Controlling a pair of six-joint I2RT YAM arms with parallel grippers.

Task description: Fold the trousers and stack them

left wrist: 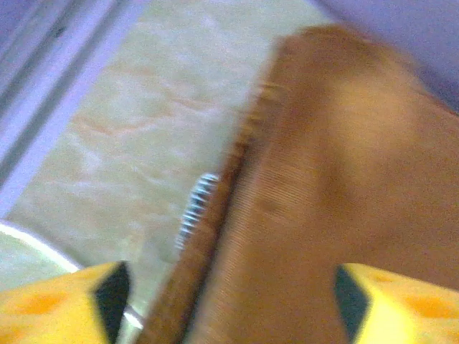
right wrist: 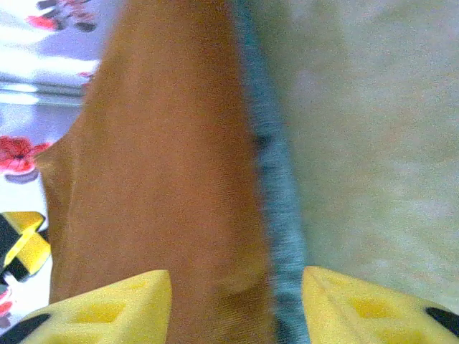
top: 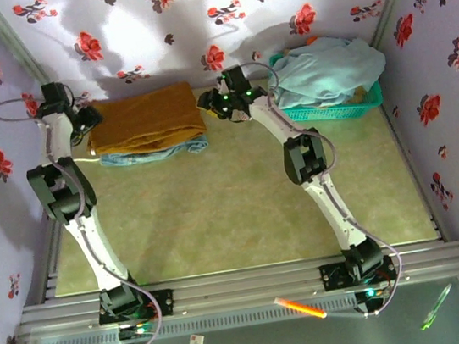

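The mustard-brown trousers [top: 147,118] lie folded into a rectangle at the back left of the table, on top of a dusty teal-blue garment [top: 154,153]. My left gripper [top: 88,119] is at their left end, open, its yellow fingers [left wrist: 68,308] spread wide over the cloth edge [left wrist: 323,186]; a pale striped trim [left wrist: 196,208] peeks out beside the fold. My right gripper [top: 211,103] hovers at the right end, open too, its fingers [right wrist: 107,312] straddling the trousers [right wrist: 165,158] and the teal-blue edge [right wrist: 278,208].
A teal basket [top: 336,111] at the back right holds a pale aqua-blue garment [top: 322,69]. Floral walls close in the back and both sides. The green mat [top: 219,216] stretches in front of the stack. Pens [top: 300,307] lie beyond the near rail.
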